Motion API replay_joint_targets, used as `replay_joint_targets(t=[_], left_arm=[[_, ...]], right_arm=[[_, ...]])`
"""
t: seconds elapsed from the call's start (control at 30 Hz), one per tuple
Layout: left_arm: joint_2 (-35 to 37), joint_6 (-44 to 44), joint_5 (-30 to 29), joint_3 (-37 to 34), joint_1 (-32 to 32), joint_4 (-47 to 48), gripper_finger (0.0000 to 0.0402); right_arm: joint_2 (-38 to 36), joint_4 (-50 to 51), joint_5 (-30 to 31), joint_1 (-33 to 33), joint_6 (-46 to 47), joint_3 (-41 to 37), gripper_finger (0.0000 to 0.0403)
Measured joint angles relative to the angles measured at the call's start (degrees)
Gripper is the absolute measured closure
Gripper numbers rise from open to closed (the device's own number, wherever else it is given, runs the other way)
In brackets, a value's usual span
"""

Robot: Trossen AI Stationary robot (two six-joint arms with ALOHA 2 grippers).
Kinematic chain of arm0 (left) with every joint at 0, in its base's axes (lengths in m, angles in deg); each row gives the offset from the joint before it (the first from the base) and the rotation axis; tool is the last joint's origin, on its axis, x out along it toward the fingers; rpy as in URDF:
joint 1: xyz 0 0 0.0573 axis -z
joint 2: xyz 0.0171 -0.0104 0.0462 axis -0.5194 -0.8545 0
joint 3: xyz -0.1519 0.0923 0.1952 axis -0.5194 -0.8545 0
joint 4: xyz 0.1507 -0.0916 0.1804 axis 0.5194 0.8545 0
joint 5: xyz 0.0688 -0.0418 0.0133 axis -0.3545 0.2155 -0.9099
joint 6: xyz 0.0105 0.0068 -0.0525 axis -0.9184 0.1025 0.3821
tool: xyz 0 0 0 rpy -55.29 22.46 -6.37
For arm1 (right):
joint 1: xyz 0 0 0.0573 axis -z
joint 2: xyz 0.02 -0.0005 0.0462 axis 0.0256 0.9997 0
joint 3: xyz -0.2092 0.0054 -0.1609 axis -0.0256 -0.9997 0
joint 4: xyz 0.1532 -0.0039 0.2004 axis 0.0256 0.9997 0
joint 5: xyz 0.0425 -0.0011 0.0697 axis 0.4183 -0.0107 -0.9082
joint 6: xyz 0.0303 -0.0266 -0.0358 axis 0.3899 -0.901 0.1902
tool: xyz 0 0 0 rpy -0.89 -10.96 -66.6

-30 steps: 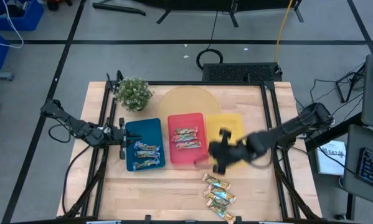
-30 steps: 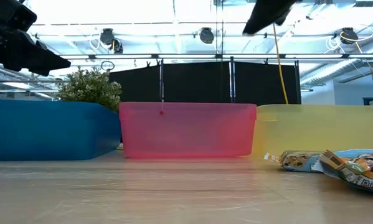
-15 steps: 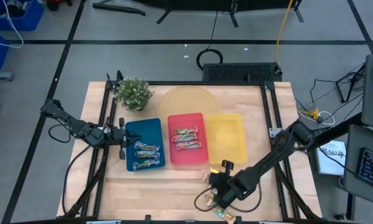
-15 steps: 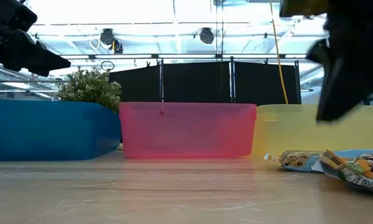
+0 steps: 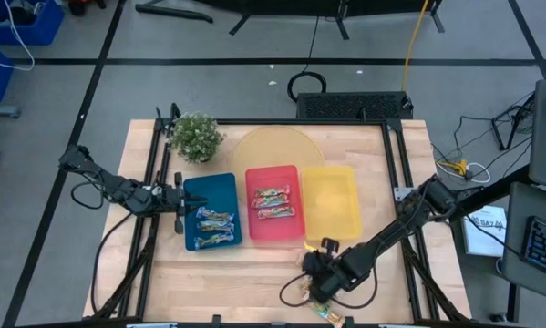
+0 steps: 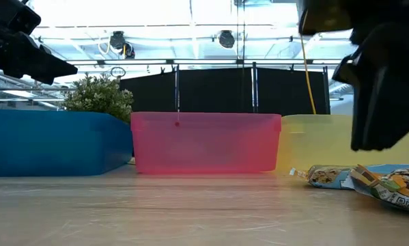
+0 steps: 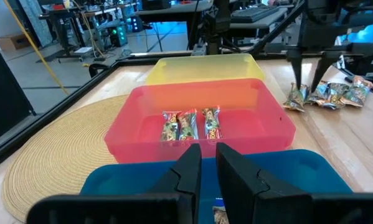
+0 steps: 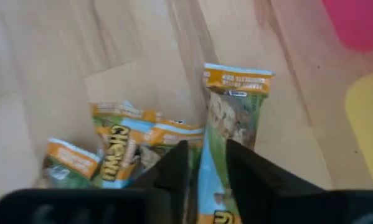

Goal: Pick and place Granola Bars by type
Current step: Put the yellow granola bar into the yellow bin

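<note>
Since half a second ago the right gripper (image 5: pixel 316 278) has been shifted slightly over the loose granola bars (image 8: pixel 230 112), fingers narrowly spread.

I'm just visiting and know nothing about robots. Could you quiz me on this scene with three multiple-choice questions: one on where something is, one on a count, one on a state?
1. Where is the right gripper?
A. Over the blue tray
B. Over the loose granola bars on the bare table, in front of the trays
C. Beside the plant

2. How many bars lie in the red tray?
A. Three
B. None
C. Six

3. What is in the yellow tray?
A. Several bars
B. The plant
C. Nothing

Answers:
1 B: the high view shows it above the loose granola bars.
2 A: the left wrist view shows three bars side by side.
3 C: from above, its floor is bare.
</note>
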Motion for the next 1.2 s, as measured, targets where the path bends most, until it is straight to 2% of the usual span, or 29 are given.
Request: replay_joint_targets(t=[0.13,0.27,0.37,0.5,0.67,0.8,1.07,1.2], left_arm=[[0.0,0.0,0.0,0.0,0.0,0.0,0.0344],[0.0,0.0,0.0,0.0,0.0,0.2,0.0344],[0.0,0.0,0.0,0.0,0.0,0.4,0.0344],[0.0,0.0,0.0,0.0,0.0,0.4,0.0344],[0.0,0.0,0.0,0.0,0.0,0.4,0.0344],[0.0,0.0,0.0,0.0,0.0,0.4,0.0344],[0.0,-0.3,0.0,0.0,0.0,0.4,0.0344],[0.0,-0.3,0.0,0.0,0.0,0.5,0.0344]], right_arm=[[0.4,0.2,-1.1,0.4,-1.5,-0.8,0.0252],[0.6,0.2,-0.1,0.3,-0.8,-1.5,0.0231],[0.6,0.2,0.2,0.3,-0.6,-2.4,0.0225],[0.6,-0.8,-2.6,0.3,0.4,-4.5,0.0226],[0.1,-6.9,-3.1,0.4,0.0,-8.6,0.0232],[0.1,-8.6,-3.2,0.9,-0.1,-9.8,0.0245],[-2.2,-10.8,-4.3,3.5,0.3,-10.1,0.0335],[-4.9,-13.9,-4.6,4.1,-3.2,-10.3,0.0353]])
